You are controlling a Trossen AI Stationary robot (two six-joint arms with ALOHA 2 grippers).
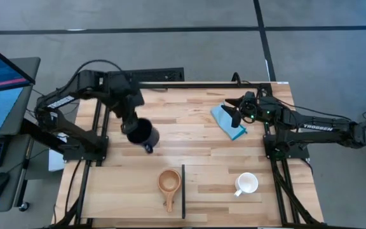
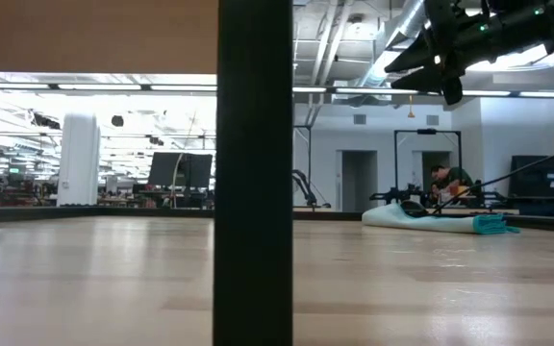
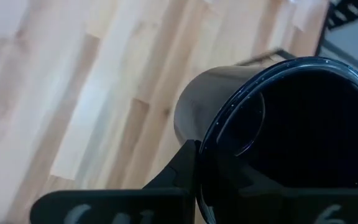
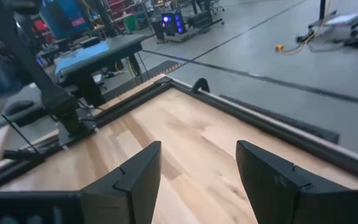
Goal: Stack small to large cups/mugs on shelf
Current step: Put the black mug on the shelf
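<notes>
My left gripper (image 1: 132,124) is shut on the black mug (image 1: 142,134) over the table's left middle. The mug's handle (image 1: 149,149) points toward the near edge. The small tan wooden cup (image 1: 169,181) stands on the pale shelf board (image 1: 119,191), close to the board's thin dark upright edge (image 1: 183,191). Its long handle points toward the near edge. The white mug (image 1: 248,184) stands upright on the tabletop to the right of that edge. My right gripper (image 1: 235,116) is open and empty above the folded light-blue cloth (image 1: 228,122). My left gripper holds the black mug by its rim (image 3: 211,155). One finger (image 3: 182,171) lies on the outside of the wall, and the other is lost in the dark inside. The mug is tilted, with its mouth toward the wrist camera. It appears lifted off the table.
The dark upright edge fills the middle of the low view (image 2: 253,173). The light-blue cloth (image 2: 440,221) lies at the far right of the table, under my right gripper (image 2: 440,72). Bare tabletop (image 1: 189,146) lies between the black mug and the cloth.
</notes>
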